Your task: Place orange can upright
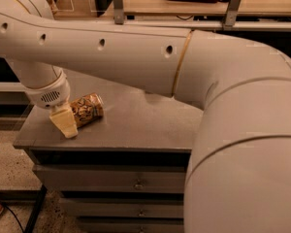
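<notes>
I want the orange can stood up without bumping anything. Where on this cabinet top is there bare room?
The widest bare patch is right of the orange can, along the front edge of the cabinet top to the arm's elbow. A narrower strip lies behind the can, under the arm. The left end is crowded: the hand sits there beside the can.

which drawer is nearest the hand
The top drawer, just under the cabinet top where the hand is beside the sideways orange can; the others sit lower.
</notes>
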`<act>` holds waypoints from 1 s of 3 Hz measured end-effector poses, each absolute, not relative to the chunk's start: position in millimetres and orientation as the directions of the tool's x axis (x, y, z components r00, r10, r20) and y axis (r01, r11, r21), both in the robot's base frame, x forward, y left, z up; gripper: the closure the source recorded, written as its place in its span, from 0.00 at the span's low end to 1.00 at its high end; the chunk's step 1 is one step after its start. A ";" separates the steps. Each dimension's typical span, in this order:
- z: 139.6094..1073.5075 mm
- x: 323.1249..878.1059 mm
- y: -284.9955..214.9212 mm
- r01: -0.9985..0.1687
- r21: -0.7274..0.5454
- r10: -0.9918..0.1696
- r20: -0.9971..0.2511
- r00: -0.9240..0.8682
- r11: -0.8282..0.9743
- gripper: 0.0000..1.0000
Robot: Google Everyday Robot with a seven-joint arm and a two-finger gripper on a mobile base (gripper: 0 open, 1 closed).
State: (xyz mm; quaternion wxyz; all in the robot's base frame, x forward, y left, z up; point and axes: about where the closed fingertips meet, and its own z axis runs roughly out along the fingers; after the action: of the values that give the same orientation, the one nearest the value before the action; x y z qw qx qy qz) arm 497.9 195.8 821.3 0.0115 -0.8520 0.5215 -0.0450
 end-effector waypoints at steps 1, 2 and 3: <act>822.3 497.6 195.9 -0.884 -0.064 -0.886 0.062 0.459 -0.463 0.54; 828.7 495.2 193.8 -0.861 -0.089 -0.866 0.048 0.498 -0.501 0.72; 828.3 495.9 195.3 -0.859 -0.094 -0.864 0.044 0.501 -0.503 0.96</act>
State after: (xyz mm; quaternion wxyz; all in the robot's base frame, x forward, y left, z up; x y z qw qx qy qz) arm 495.9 195.3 828.3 0.0299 -0.8659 0.4975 -0.0428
